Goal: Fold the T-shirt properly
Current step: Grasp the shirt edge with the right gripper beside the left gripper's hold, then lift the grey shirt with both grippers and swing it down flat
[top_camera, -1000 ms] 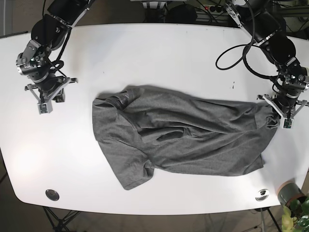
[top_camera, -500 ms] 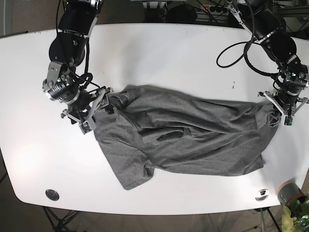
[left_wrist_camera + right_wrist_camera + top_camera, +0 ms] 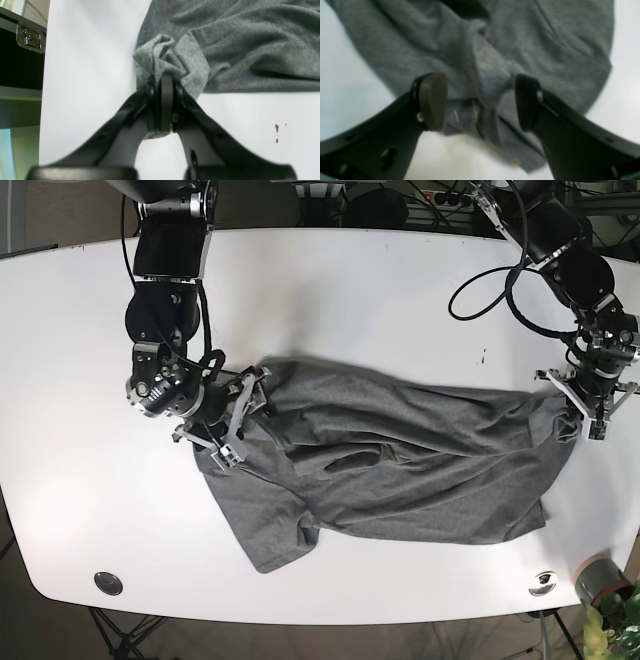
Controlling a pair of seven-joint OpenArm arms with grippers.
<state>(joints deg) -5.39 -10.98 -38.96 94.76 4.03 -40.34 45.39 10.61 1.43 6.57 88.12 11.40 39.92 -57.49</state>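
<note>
T-shirt [image 3: 390, 465] spread on table [image 3: 350, 300]; plant pot [image 3: 600, 580] at corner.

Base overhead, far; wrists close, all sharing T-shirt [image 3: 390, 470].

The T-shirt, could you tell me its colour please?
The T-shirt is plain heather grey, clearest in the base view.

- One crumpled grey cotton T-shirt [image 3: 390, 470], spread across the table's middle.
- One white oval table [image 3: 330, 300].
- Two black robot arms: the left gripper [image 3: 590, 420] at 3 o'clock, the right gripper [image 3: 232, 423] at 9 o'clock.
- Two round metal fittings: one [image 3: 108, 583] at 7 o'clock, one [image 3: 543, 582] at 5 o'clock.
- One small grey plant pot [image 3: 600, 578] at 5 o'clock.
</note>
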